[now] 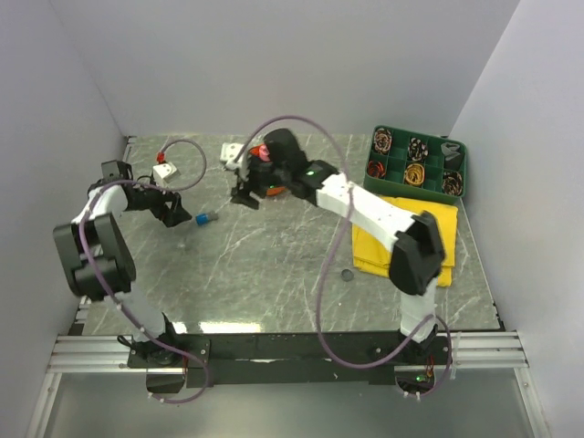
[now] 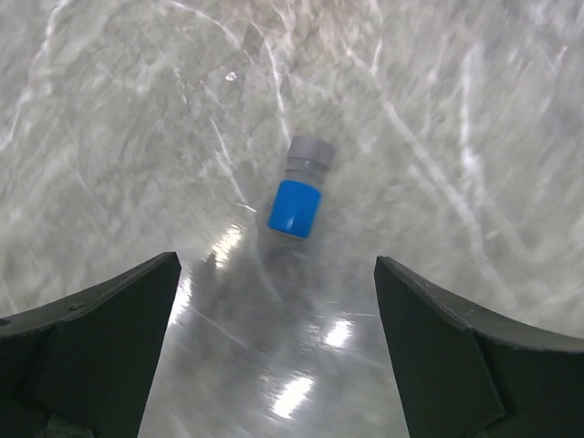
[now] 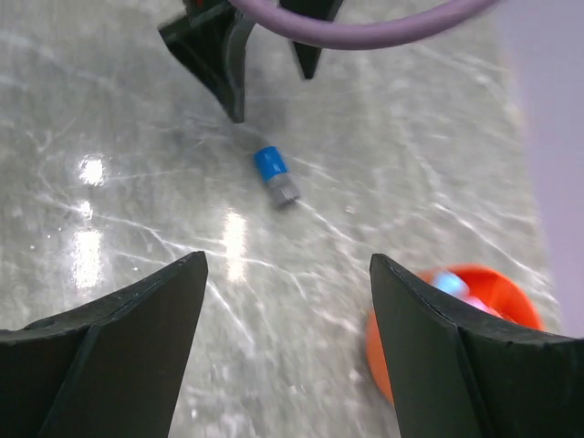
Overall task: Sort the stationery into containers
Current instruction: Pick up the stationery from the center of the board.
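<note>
A small blue cap with a grey end (image 1: 204, 218) lies on the marble table; it also shows in the left wrist view (image 2: 297, 198) and the right wrist view (image 3: 275, 175). My left gripper (image 1: 176, 213) is open and empty, just left of the cap (image 2: 276, 274). My right gripper (image 1: 245, 193) is open and empty (image 3: 287, 274), right of the cap and beside the orange organiser (image 1: 276, 189), whose rim shows in the right wrist view (image 3: 447, 328). The green divided tray (image 1: 417, 161) sits at the back right. A dark disc (image 1: 346, 274) lies on the table.
A yellow cloth (image 1: 401, 239) lies under my right arm at the right. The two small white blocks near the back are the camera mounts on my grippers. Grey walls close in the back and both sides.
</note>
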Motion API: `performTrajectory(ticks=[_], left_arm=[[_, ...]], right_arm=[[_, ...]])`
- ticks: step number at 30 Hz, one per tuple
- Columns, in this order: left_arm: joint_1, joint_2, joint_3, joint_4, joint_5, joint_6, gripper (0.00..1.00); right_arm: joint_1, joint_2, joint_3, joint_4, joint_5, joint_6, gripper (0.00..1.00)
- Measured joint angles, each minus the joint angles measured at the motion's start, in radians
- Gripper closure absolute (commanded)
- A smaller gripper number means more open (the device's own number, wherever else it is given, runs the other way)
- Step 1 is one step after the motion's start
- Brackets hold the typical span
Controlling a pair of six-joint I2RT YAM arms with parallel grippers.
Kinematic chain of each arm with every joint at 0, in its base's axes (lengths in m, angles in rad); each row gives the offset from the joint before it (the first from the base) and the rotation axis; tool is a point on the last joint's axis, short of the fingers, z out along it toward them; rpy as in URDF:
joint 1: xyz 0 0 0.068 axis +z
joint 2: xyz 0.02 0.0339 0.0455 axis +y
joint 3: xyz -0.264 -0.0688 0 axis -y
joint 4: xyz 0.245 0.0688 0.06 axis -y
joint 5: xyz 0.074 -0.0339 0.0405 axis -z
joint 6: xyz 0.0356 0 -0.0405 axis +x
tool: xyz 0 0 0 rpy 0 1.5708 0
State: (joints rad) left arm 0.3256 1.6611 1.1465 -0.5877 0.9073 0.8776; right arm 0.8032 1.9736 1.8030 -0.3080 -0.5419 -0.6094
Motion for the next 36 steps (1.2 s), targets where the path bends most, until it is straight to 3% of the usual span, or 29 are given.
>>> performTrajectory(ticks=[3, 10, 23, 32, 36], left_arm=[[-0.002, 0.111, 0.066, -0.042, 0.033, 0.141, 0.09], [-0.043, 0.143, 0.066, -0.054, 0.039, 0.286, 0.08], [-0.125, 0.291, 0.091, 0.113, -0.082, 0.209, 0.12], [-0.131, 0.345, 0.161, 0.149, -0.122, 0.174, 0.3], [-0.137, 0.374, 0.186, 0.165, -0.137, 0.144, 0.45]], right_arm=[[-0.033, -0.115, -0.084, 0.028, 0.006, 0.036, 0.23], [-0.056, -0.217, -0.3, 0.049, 0.051, 0.07, 0.23], [-0.06, -0.232, -0.384, 0.033, 0.094, 0.069, 0.23], [-0.069, -0.23, -0.38, 0.033, 0.101, 0.069, 0.24], [-0.072, -0.216, -0.365, 0.034, 0.106, 0.07, 0.25]])
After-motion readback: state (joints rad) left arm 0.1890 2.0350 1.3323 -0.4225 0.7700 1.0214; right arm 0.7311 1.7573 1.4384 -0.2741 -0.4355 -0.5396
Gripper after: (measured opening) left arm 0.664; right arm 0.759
